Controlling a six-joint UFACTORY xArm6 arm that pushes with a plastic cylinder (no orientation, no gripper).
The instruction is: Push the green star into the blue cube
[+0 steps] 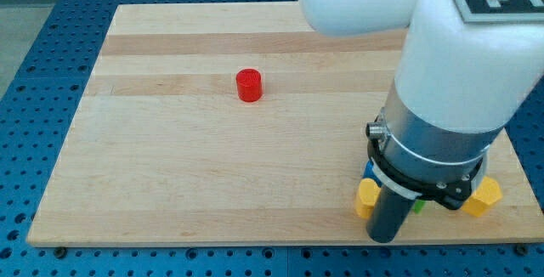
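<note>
Green star [418, 206] sliver, arm-hidden, blue cube [369, 169] edge

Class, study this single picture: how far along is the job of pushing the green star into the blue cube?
Done: cannot be confirmed. My arm hides most of both blocks; only a green sliver and a blue sliver show, so contact cannot be judged. In hand: the rod stands between them, among two yellow blocks; my tip itself shows near the view's bottom edge. Left: confirming contact. The red cylinder sits far away.

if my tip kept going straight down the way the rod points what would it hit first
Most likely the wooden board itself. My tip sits near the view's bottom edge, between two yellow blocks, with slivers of a green block and blue block beside the rod. Depth is unclear.
</note>
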